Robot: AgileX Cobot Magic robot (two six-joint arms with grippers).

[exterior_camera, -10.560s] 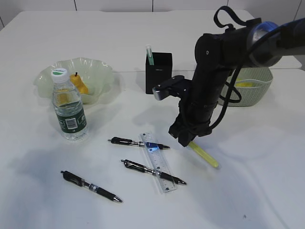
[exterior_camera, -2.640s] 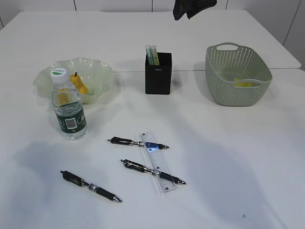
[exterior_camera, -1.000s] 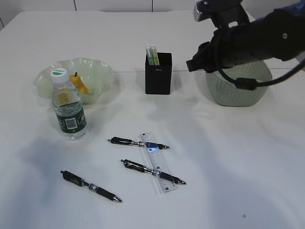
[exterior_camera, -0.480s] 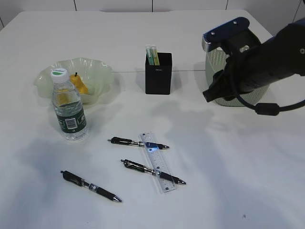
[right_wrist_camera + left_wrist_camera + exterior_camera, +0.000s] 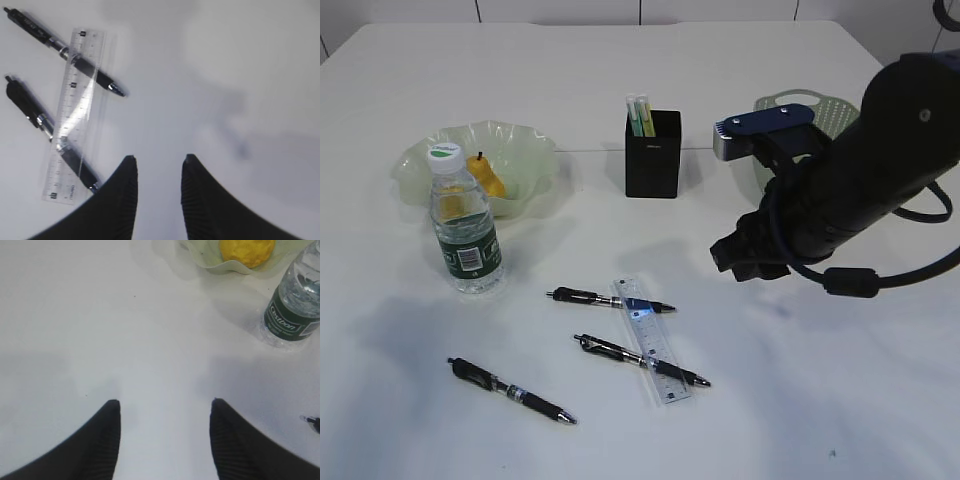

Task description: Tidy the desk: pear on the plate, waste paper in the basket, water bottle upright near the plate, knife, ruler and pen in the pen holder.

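In the exterior view our right arm [image 5: 840, 200] is swinging down from beside the basket [image 5: 800, 105], which it is now mostly hiding, toward the pens and ruler [image 5: 652, 340] lying near the tabletop's front edge. In the left wrist view we are seeing the left gripper [image 5: 165, 412] hanging wide apart and empty, the pear [image 5: 247, 250] cut off at the top. In the right wrist view the right gripper [image 5: 159, 167] is hovering partly open and empty beside the ruler, with its fingertips' contact hard to judge.
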